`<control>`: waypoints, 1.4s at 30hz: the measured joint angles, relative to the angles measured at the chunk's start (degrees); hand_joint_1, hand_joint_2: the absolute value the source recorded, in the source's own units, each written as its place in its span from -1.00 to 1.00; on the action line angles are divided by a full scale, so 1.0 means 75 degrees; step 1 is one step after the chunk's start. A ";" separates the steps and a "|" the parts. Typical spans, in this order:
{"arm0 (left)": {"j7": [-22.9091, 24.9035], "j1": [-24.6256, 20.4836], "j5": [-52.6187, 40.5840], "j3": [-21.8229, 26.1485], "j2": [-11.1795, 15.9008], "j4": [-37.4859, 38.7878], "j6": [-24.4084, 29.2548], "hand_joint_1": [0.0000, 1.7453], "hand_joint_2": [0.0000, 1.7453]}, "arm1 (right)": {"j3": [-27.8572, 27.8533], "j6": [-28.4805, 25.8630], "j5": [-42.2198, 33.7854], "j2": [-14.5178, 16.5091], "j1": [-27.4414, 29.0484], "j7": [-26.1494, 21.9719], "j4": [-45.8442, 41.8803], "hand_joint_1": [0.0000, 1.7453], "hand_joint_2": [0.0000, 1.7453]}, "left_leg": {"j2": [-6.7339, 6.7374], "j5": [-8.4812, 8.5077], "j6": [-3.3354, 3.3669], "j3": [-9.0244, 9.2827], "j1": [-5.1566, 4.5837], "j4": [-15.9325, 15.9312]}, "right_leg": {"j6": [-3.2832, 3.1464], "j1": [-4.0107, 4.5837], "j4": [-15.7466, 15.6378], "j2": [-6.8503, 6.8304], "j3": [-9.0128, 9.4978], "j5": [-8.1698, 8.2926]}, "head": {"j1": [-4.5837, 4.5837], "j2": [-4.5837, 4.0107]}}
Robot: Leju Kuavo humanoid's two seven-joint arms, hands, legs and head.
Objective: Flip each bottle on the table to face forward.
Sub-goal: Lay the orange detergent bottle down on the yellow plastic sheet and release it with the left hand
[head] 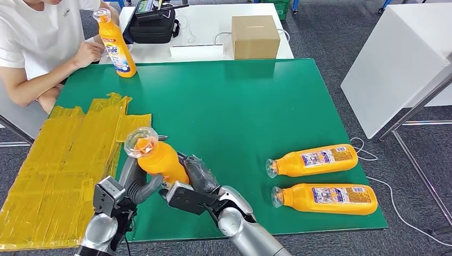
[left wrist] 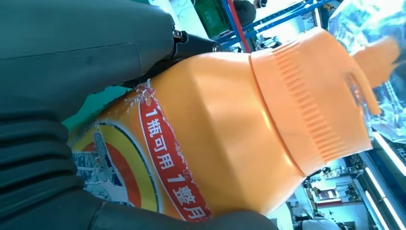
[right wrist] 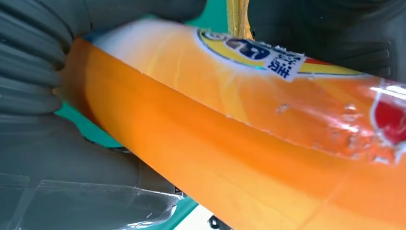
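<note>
Nearest, the left robot hand and right robot hand both clamp one orange detergent bottle, held tilted above the green worktop's near edge. Yellow taped sheeting lies left. Two more bottles lie flat near right. Far left, a person's hand rests beside an upright bottle.

I have both hands near the table's front edge: left hand and right hand gripping one bottle.

Lab: green test table, cables
</note>
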 joint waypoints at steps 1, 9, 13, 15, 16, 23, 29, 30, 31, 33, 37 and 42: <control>0.0003 0.0014 0.0018 0.0006 -0.0015 -0.0006 0.0028 1.00 1.00 | -0.0001 -0.0038 0.0015 0.0000 0.0020 0.0000 -0.0008 -1.00 1.00 | 0.0000 0.0000 0.0000 0.0000 0.0000 0.0000 | 0.0000 0.0000 0.0000 0.0000 0.0000 0.0000 | 0.0000 0.0000; 0.0025 0.0054 0.0374 0.0260 -0.0096 -0.0090 0.0213 1.00 1.00 | -0.0057 -0.0134 0.0042 0.0000 0.0132 0.0008 -0.0208 -1.00 1.00 | 0.0003 0.0000 0.0000 0.0001 0.0000 0.0000 | 0.0000 0.0000 0.0000 0.0000 0.0000 0.0000 | 0.0001 0.0000; 0.0025 0.0053 0.0450 0.0400 -0.0098 -0.0117 0.0207 1.00 1.00 | -0.0068 -0.0170 0.0042 0.0000 0.0138 0.0019 -0.0270 -1.00 1.00 | 0.0002 0.0000 0.0000 0.0002 0.0000 0.0000 | 0.0000 0.0001 0.0000 0.0000 0.0000 0.0000 | -0.0001 0.0000; 0.0025 0.0053 0.0450 0.0428 -0.0099 -0.0123 0.0206 1.00 1.00 | -0.0070 -0.0176 0.0042 0.0000 0.0141 0.0019 -0.0285 -1.00 1.00 | 0.0003 0.0000 0.0000 0.0002 0.0001 0.0000 | 0.0000 0.0001 0.0000 0.0000 0.0000 0.0000 | 0.0000 0.0000; 0.0025 0.0053 0.0450 0.0439 -0.0101 -0.0124 0.0205 1.00 1.00 | -0.0071 -0.0176 0.0042 0.0000 0.0142 0.0019 -0.0289 -1.00 1.00 | 0.0003 0.0000 0.0000 0.0002 0.0001 0.0000 | 0.0000 0.0001 0.0000 0.0001 0.0000 0.0000 | 0.0000 0.0000; 0.0025 0.0053 0.0452 0.0516 -0.0122 -0.0125 0.0207 1.00 1.00 | -0.0081 -0.0189 0.0042 0.0000 0.0143 0.0021 -0.0296 -1.00 1.00 | 0.0003 0.0000 0.0000 0.0001 0.0000 0.0000 | 0.0000 0.0000 0.0000 0.0001 0.0000 0.0000 | 0.0000 0.0000; 0.0025 0.0010 -0.0135 0.0607 -0.0195 -0.0128 0.1059 1.00 1.00 | -0.0115 -0.0252 0.0026 -0.0006 0.0150 0.0054 -0.0343 -1.00 1.00 | 0.0003 0.0000 0.0000 0.0002 0.0000 0.0000 | 0.0000 0.0000 0.0000 0.0000 0.0000 0.0000 | 0.0000 0.0000; 0.0056 -0.0018 -0.0544 0.0631 -0.0205 -0.0128 0.1513 1.00 1.00 | -0.0119 -0.0274 0.0018 -0.0011 0.0159 0.0055 -0.0373 -1.00 1.00 | 0.0003 0.0000 0.0000 0.0002 0.0000 0.0000 | 0.0000 0.0000 0.0000 0.0000 0.0000 0.0000 | 0.0000 0.0000; 0.0132 -0.0062 -0.1135 0.0659 -0.0208 -0.0128 0.2123 1.00 1.00 | -0.0123 -0.0300 0.0005 -0.0020 0.0176 0.0055 -0.0421 -1.00 1.00 | 0.0002 0.0000 0.0000 0.0002 0.0000 0.0000 | 0.0000 0.0001 0.0000 0.0000 -0.0001 0.0000 | 0.0000 0.0000; 0.0420 -0.0201 -0.2648 0.0742 -0.0206 -0.0118 0.3512 1.00 1.00 | -0.0128 -0.0351 -0.0035 -0.0051 0.0229 0.0036 -0.0575 -1.00 1.00 | 0.0002 0.0001 0.0000 0.0003 0.0000 0.0000 | 0.0000 0.0001 0.0000 0.0000 0.0000 0.0000 | 0.0000 0.0000; 0.1313 -0.0586 -0.5563 0.1028 -0.0063 0.0053 0.5427 1.00 1.00 | -0.0157 -0.0460 -0.0231 -0.0167 0.0382 -0.0053 -0.1114 -1.00 1.00 | 0.0002 0.0001 -0.0001 0.0003 0.0001 0.0000 | 0.0000 0.0001 0.0001 0.0000 0.0000 0.0000 | 0.0000 0.0000; 0.2524 -0.1012 -0.8601 0.1540 0.0383 0.0644 0.6117 1.00 1.00 | -0.0363 -0.0591 -0.0624 -0.0438 0.0682 -0.0160 -0.2164 -1.00 1.00 | 0.0005 0.0001 -0.0001 0.0003 0.0001 0.0000 | 0.0000 0.0001 0.0001 0.0001 0.0000 0.0000 | 0.0001 0.0000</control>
